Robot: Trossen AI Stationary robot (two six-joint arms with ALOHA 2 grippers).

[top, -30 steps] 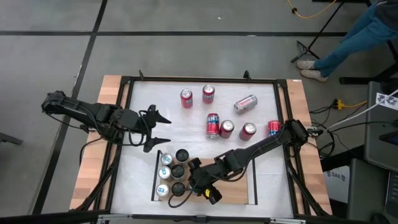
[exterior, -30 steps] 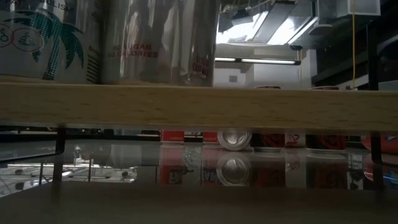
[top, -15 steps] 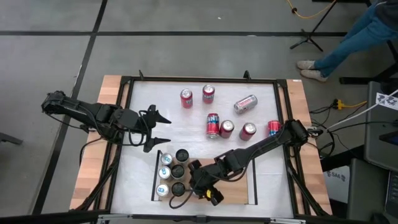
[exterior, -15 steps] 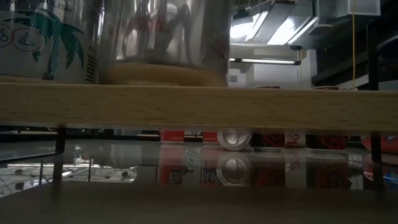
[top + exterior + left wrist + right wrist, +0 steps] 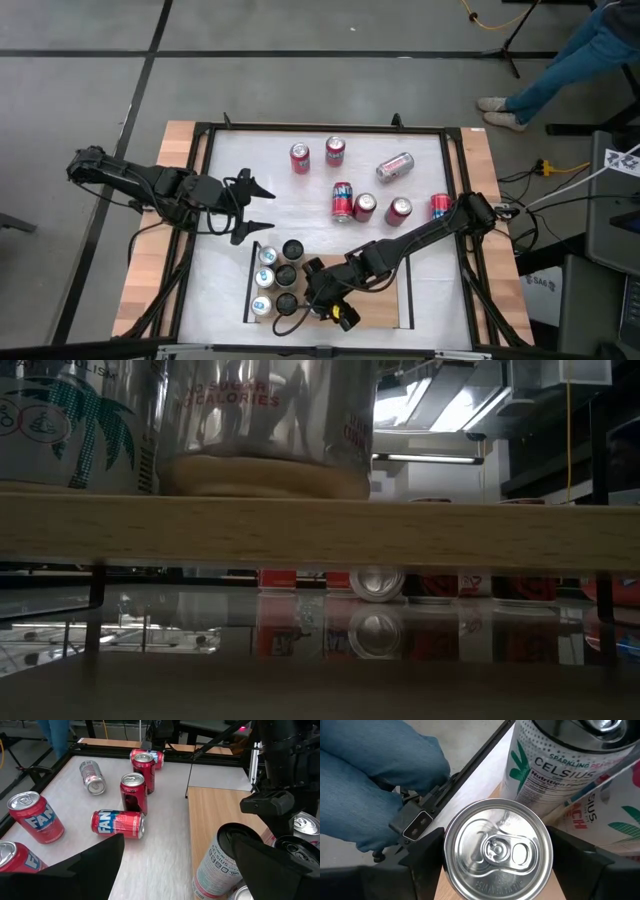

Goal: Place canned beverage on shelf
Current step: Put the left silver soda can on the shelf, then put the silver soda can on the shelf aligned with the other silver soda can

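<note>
Now silver can (image 5: 497, 851) upright on shelf (image 5: 375, 305), near front-left corner beside other cans (image 5: 270, 278); right gripper (image 5: 318, 310) fingers straddle it, contact unclear. Left gripper (image 5: 258, 209) spread wide, empty, above white tabletop (image 5: 300, 215). Red cans (image 5: 352, 205) stand farther back.

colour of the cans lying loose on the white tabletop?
Red cans, clearest in the left wrist view.
</note>
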